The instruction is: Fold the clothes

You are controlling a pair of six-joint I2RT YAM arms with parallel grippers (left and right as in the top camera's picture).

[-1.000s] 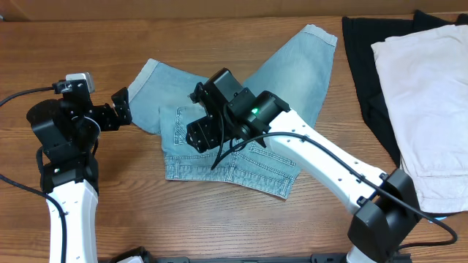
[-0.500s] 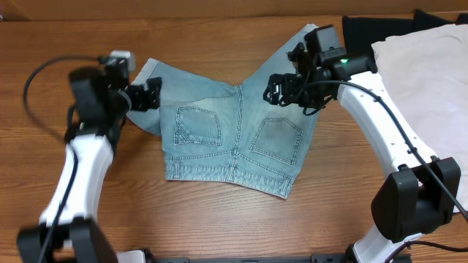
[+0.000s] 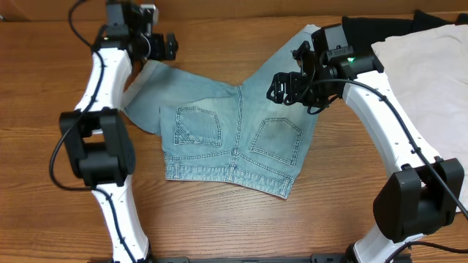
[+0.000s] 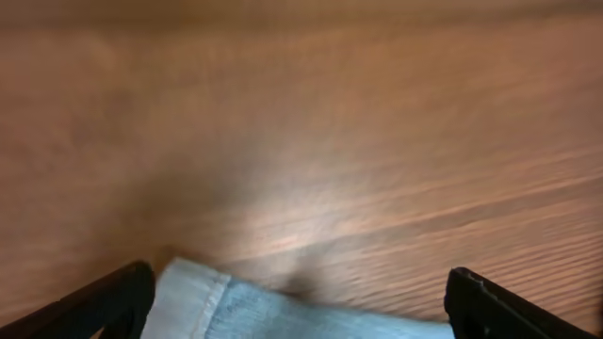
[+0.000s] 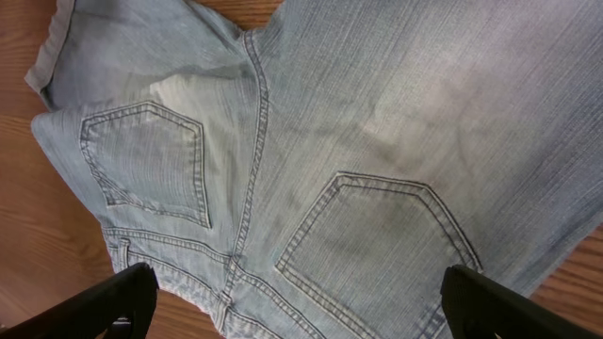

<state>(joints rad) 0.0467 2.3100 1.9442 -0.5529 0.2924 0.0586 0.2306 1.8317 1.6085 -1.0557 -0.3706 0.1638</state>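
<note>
The faded light-blue denim shorts [image 3: 234,139] lie flat mid-table, back pockets up, waistband toward the front and legs spread toward the far side. My left gripper [image 3: 170,45] is open and empty, hovering at the far left just beyond the left leg's cuff [image 3: 142,73]. In the left wrist view the cuff [image 4: 193,303] shows low between the spread fingers [image 4: 300,282]. My right gripper [image 3: 280,89] is open and empty above the right leg, near the right pocket. The right wrist view shows both pockets of the shorts [image 5: 330,141] below the wide-apart fingers [image 5: 297,278].
A cream-white garment [image 3: 424,95] lies on a black garment [image 3: 363,66] at the right edge of the wooden table [image 3: 219,226]. The right arm's base stands at the front right, the left arm's at the front left.
The left arm has swung from beside the left cuff up to the far left of the table. The right arm moved from the shorts' middle to the right leg, then stayed.
</note>
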